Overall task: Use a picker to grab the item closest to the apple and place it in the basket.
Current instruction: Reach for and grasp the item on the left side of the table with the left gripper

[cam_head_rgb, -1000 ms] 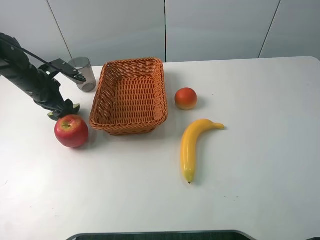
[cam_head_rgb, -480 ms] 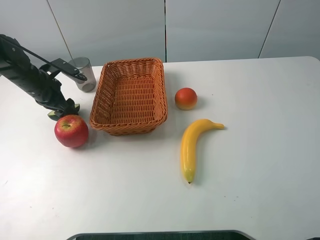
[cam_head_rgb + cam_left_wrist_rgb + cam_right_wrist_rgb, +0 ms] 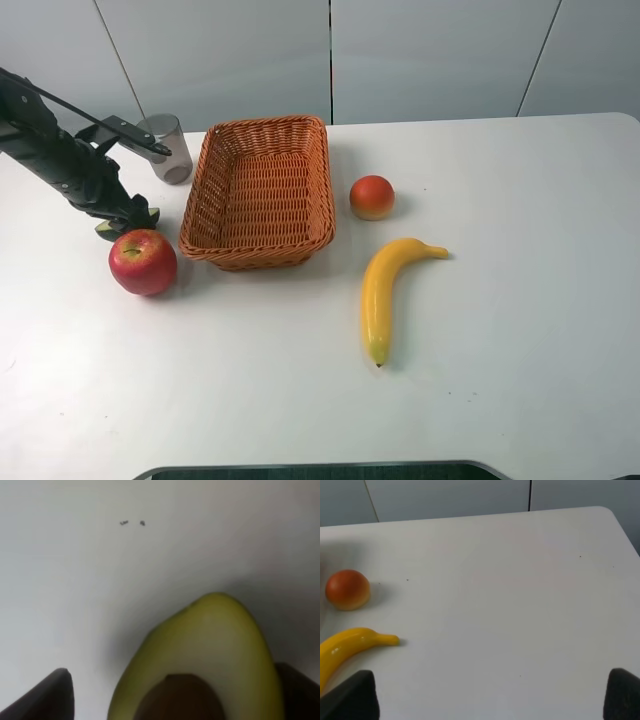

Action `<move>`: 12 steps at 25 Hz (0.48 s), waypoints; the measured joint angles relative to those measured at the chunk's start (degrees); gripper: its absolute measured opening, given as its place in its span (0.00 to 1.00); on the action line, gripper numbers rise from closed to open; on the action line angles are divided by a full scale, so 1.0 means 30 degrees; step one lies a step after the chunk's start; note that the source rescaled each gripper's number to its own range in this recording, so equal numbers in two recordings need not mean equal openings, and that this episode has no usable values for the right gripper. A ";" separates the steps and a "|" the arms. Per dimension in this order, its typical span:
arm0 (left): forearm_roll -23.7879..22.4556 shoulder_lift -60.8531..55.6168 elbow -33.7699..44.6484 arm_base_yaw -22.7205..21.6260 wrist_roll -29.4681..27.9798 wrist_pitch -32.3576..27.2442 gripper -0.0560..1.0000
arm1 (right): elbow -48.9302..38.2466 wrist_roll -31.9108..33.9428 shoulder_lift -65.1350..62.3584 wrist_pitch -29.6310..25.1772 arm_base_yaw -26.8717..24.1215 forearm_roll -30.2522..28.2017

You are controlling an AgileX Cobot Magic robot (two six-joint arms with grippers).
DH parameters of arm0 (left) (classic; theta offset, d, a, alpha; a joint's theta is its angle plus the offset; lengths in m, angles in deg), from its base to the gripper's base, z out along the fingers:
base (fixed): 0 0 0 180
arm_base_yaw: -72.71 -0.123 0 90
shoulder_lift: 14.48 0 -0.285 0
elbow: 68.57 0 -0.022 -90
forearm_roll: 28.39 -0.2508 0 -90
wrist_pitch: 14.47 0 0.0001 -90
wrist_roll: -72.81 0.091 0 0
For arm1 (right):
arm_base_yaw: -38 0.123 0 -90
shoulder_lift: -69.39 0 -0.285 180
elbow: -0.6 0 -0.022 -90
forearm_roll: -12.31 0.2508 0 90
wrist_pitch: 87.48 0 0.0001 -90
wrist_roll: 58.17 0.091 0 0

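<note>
We see the left gripper [image 3: 126, 219] spread open astride the avocado half [image 3: 200, 645], not clamping it. The avocado half lies on the white table [image 3: 500, 330] just beside the apple [image 3: 143, 262], left of the basket [image 3: 258, 256]. Pale grey wall panels [image 3: 430, 55] stand behind the table.

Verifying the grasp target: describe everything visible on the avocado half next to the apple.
The avocado half is yellow-green, smooth and plastic-looking, with a brown pit in its cut face. It lies on the white table, just behind the apple. The left gripper straddles it, fingers on either side; a gap shows at one finger, contact at the other is unclear.
</note>
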 joint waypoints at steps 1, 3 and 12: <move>0.0000 0.0116 0.0000 0.0000 -0.0015 -0.0079 0.99 | 0.0000 0.0000 0.0000 0.0000 0.0000 0.0000; 0.0000 0.0304 0.0000 0.0000 -0.0044 -0.0128 0.99 | 0.0000 0.0000 0.0000 0.0000 0.0000 0.0000; 0.0000 0.0336 0.0000 0.0000 -0.0044 -0.0049 0.07 | 0.0000 0.0000 0.0000 0.0000 0.0000 0.0000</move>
